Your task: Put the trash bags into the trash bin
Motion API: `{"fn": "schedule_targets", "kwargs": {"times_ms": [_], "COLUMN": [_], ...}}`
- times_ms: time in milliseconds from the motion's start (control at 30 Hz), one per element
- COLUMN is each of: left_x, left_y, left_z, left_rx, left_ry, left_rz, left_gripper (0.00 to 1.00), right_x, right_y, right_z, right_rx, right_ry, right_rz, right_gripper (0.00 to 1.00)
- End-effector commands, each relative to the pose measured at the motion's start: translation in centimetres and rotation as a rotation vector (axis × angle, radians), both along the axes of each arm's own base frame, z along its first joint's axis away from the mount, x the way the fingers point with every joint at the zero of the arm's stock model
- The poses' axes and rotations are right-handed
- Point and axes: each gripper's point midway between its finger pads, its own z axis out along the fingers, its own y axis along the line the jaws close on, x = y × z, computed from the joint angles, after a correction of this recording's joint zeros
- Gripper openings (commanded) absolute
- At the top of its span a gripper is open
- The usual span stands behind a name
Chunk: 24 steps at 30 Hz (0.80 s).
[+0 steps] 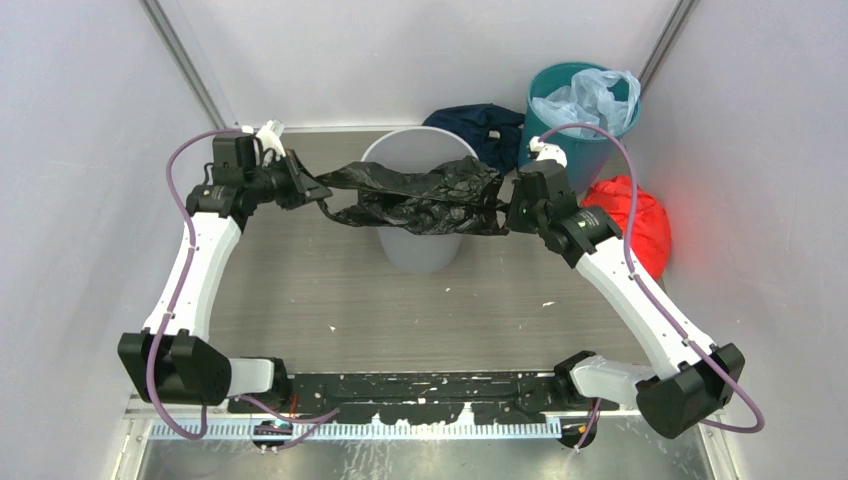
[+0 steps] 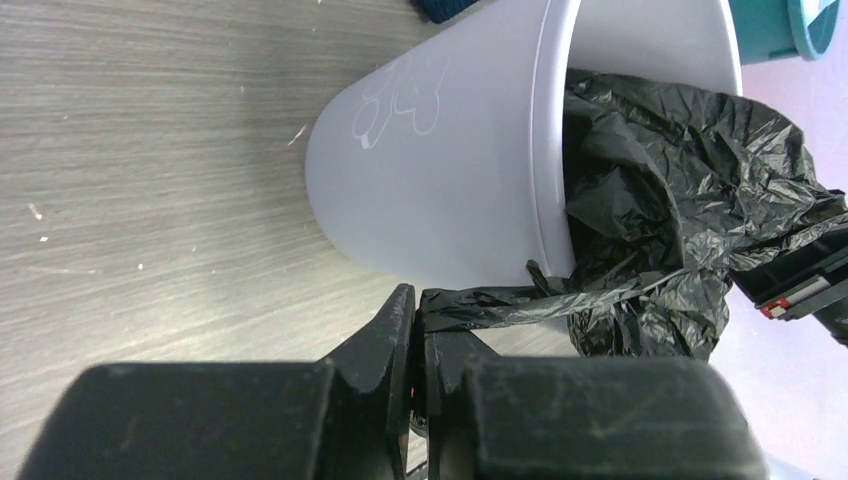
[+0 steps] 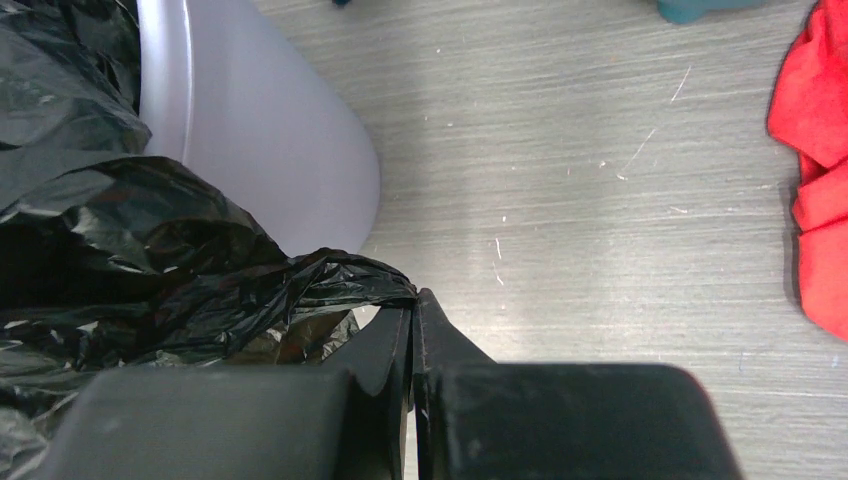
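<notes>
Jaws of left gripper (image 2: 413, 302) and right gripper (image 3: 413, 300) pinch the ends of the crinkly glossy black trash bag (image 1: 425, 195), stretched over the smooth grey tapered trash bin (image 1: 420, 252); teal bin (image 1: 590, 152) far right.

Left claw (image 1: 318, 190), right claw (image 1: 505, 212) clamped tight, tips facing each other, level.

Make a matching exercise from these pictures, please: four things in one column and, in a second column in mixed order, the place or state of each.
Column A
1. black trash bag
2. pale blue plastic bag
3. red cloth bundle
4. light grey wastebasket

Column B
a. lying beside the teal bin
b. standing upright, open mouth upward
c. stuffed into the teal bin
d. spread over the wastebasket's mouth

Pairs: 1-d, 2-c, 3-a, 4-b
</notes>
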Motion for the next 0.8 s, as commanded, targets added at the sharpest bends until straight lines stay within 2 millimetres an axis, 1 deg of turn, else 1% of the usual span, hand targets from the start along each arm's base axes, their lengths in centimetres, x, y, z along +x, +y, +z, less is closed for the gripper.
{"fn": "schedule_targets", "kwargs": {"times_ms": [0,133,333,500,633,767], "left_x": [1.7,1.8,2.1,2.8,3.2,3.6], "left_y": [-1.1,-1.3,-2.1,-3.0,-3.8,-4.1], "left_z": [2.3,2.0,0.7,-0.5,-1.2,-2.4], "left_rx": [-0.054,-0.056,-0.055,-0.045,-0.029,-0.012], "left_ry": [-0.094,-0.088,-0.066,-0.045,-0.032,-0.012], "left_rz": [-0.025,-0.032,-0.053,-0.065,-0.078,-0.083], "left_gripper": [0.09,0.1,0.11,0.12,0.12,0.11], "right_x": [2.7,3.2,3.8,5.1,6.4,7.7], "right_y": [-0.1,0.3,0.7,0.9,0.7,0.9], "right_z": [2.4,3.2,4.2,4.9,5.1,4.4], "right_rx": [0.023,0.038,0.058,0.052,0.027,0.005], "right_ry": [-0.113,-0.126,-0.154,-0.183,-0.21,-0.216], "right_rz": [-0.065,-0.066,-0.062,-0.07,-0.095,-0.108], "right_gripper": [0.06,0.06,0.06,0.06,0.06,0.06]}}
